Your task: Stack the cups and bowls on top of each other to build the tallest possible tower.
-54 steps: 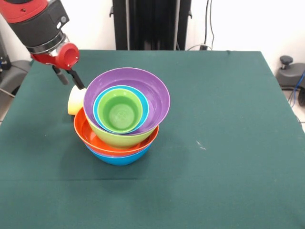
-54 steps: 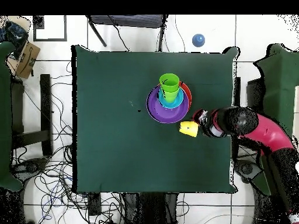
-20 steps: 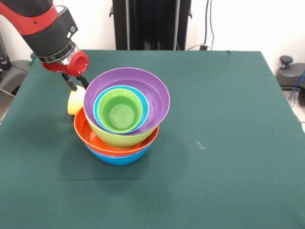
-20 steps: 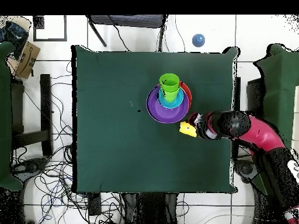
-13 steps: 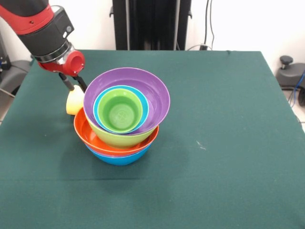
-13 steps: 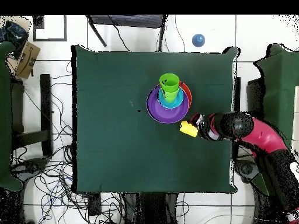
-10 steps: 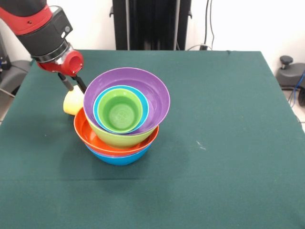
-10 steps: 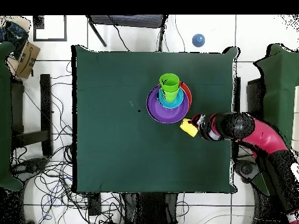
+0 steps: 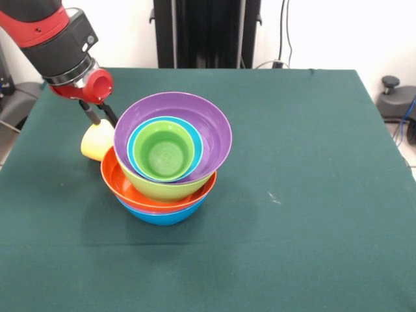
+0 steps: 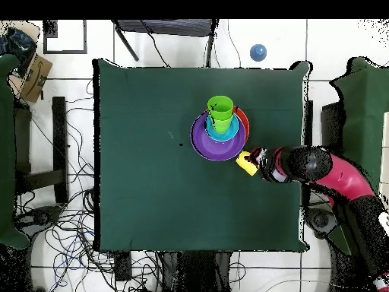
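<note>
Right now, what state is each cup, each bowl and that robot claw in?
Pale yellow cup: tilted, held beside the tower.
Gripper: shut on the cup.
Light green cup: tilted, topmost, nested in cyan bowl.
Purple bowl: tilted, on lime bowl.
Orange bowl: nested in blue bowl.

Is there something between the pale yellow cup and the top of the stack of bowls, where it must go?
Nothing visible stands between them. The pale yellow plastic cup at the gripper is beside the purple plastic bowl; the light green cup on top is open.
</note>
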Controlling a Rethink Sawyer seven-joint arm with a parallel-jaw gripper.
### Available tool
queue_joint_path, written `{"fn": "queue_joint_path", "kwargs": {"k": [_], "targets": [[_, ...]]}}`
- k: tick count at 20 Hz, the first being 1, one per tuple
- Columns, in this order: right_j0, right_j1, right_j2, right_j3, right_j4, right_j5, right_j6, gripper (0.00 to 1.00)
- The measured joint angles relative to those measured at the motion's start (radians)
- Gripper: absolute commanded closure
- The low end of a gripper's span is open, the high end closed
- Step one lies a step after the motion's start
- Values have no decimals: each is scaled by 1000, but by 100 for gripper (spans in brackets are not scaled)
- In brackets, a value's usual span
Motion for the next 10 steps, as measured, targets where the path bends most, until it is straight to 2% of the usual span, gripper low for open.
{"fn": "queue_joint_path", "kwargs": {"k": [10], "targets": [[-3, 2, 6, 0, 0, 0, 0, 0]]}}
